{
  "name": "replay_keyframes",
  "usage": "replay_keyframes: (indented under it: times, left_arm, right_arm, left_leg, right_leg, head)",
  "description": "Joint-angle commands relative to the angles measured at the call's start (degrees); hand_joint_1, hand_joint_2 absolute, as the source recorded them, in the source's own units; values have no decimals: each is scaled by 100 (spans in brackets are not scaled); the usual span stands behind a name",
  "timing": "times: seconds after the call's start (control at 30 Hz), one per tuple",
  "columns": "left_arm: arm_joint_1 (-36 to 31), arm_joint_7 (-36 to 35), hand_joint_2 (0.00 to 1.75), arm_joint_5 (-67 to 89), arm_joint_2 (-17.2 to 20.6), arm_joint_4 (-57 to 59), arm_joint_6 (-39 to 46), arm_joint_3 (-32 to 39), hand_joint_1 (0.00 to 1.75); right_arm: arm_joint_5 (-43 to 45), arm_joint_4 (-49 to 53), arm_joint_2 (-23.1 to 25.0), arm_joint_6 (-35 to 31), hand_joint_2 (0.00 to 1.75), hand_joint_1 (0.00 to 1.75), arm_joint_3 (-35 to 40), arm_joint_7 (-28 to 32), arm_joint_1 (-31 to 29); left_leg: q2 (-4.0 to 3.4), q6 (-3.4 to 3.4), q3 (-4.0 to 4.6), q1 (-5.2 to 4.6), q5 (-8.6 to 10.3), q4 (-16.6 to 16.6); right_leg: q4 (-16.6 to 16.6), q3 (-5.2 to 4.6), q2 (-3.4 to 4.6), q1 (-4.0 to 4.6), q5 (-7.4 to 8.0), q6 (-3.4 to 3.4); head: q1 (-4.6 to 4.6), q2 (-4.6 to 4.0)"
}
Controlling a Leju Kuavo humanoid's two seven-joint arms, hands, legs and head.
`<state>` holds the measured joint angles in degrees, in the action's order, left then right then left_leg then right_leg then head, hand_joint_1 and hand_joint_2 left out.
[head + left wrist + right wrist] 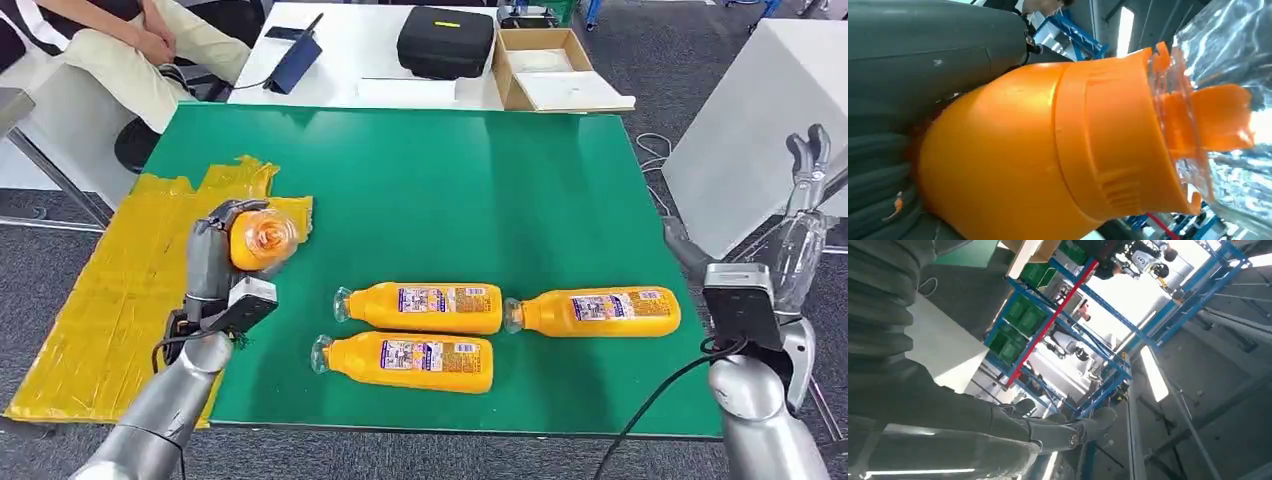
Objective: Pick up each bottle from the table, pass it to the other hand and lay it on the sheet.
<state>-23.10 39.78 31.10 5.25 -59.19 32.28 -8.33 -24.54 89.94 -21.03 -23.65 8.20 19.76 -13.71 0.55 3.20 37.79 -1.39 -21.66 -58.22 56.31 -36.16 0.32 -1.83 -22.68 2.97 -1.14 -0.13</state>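
The left hand (222,262) gripped an orange bottle (262,238), fingers wrapped round its body, at the left edge of the green table (420,180), just above the right-hand part of the yellow sheet (110,290). The bottle's cap faced the head camera. In the left wrist view the held bottle (1048,150) sat tight against the grey thumb (923,55).

Three more orange bottles lay on their sides near the table's front edge: one to the left of centre (420,307), another just nearer (405,362), and a third to the right (597,312), its cap almost touching the first bottle's base.

The right hand (805,200) was raised off the table's right side, fingers extended and apparently holding nothing, though the view was poor. Its fingers (1058,432) looked straight in the right wrist view.

A seated person (130,40) and a black case (445,40) were at the far side.
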Motion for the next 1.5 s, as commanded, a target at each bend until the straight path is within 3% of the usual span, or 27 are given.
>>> replay_keyframes:
  times: [0.03,0.37,0.57,0.6,0.63,0.67,0.8,0.9,1.23,1.5]
  left_arm:
    - [-130,22,175,44,278,856,46,2,175]
    - [-44,22,175,989,558,1669,772,-175,175]
    - [83,22,175,2458,352,1468,772,773,175]
    - [211,4,175,3641,141,1057,772,1471,175]
    - [275,-36,175,4226,57,834,772,1710,175]
    - [275,-36,175,4226,57,834,772,1710,175]
    - [348,-297,175,5046,31,663,772,1772,175]
    - [375,-593,175,5150,127,780,772,1558,175]
    - [89,-316,175,4444,63,1593,772,2149,175]
    - [89,-316,175,4444,63,1593,772,2149,175]
  right_arm:
    - [165,-406,-139,73,175,0,-123,21,-155]
    - [282,-674,-283,329,175,0,-58,-29,-182]
    - [300,-870,-305,437,175,0,76,-61,-377]
    - [289,-897,-276,468,175,0,140,-84,-411]
    - [272,-919,-259,498,175,0,177,-109,-438]
    - [272,-919,-259,498,175,0,177,-109,-438]
    - [193,-1024,-153,558,175,0,311,-182,-548]
    - [110,-1064,-68,580,175,0,369,-230,-581]
    - [19,-982,3,593,175,0,295,-308,-323]
    - [19,-982,3,593,175,0,295,-308,-323]
  left_leg:
    - [-12,-29,-37,11,-13,7]
    - [-15,-27,-34,9,-10,9]
    - [-18,-23,-23,8,-10,4]
    - [-20,-30,-33,13,-15,3]
    - [-26,-43,-54,19,-22,7]
    - [-18,-19,-16,9,-9,1]
    - [-18,-26,-26,12,-12,3]
    - [-22,-26,-31,9,-11,7]
    - [-5,-30,-37,14,-11,8]
    - [-2,-31,-35,16,-11,6]
  right_leg:
    - [-14,38,5,11,-6,-23]
    - [-14,34,10,9,-3,-22]
    - [-10,23,13,8,-2,-18]
    - [-13,35,14,14,-4,-24]
    - [-21,55,17,19,-7,-35]
    - [-9,16,14,9,0,-15]
    - [-12,27,12,11,-2,-20]
    - [-13,29,17,9,-2,-21]
    - [-15,39,-1,13,-7,-24]
    - [-15,39,-5,15,-7,-26]
  head:
    - [2,0]
    - [2,0]
    - [0,0]
    - [2,0]
    - [0,0]
    - [2,0]
    - [2,0]
    - [2,0]
    - [2,0]
    - [2,0]
